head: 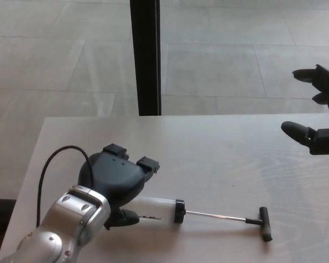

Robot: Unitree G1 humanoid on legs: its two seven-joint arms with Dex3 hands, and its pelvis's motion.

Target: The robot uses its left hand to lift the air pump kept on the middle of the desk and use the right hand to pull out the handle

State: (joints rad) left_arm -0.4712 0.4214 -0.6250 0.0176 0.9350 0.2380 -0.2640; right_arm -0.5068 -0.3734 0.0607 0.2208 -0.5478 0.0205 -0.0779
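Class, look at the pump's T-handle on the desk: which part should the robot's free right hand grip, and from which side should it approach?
Grip the black crossbar of the T-handle, coming from above and the right. It lies flat at the end of the thin rod, away from the left hand over the pump body. The open right hand has clear desk below.

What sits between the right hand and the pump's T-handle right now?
Nothing: in the head view only bare desk lies between the open right hand and the T-handle of the air pump.

air pump (208,215) lies on the desk (219,153), right of the left hand (116,178).
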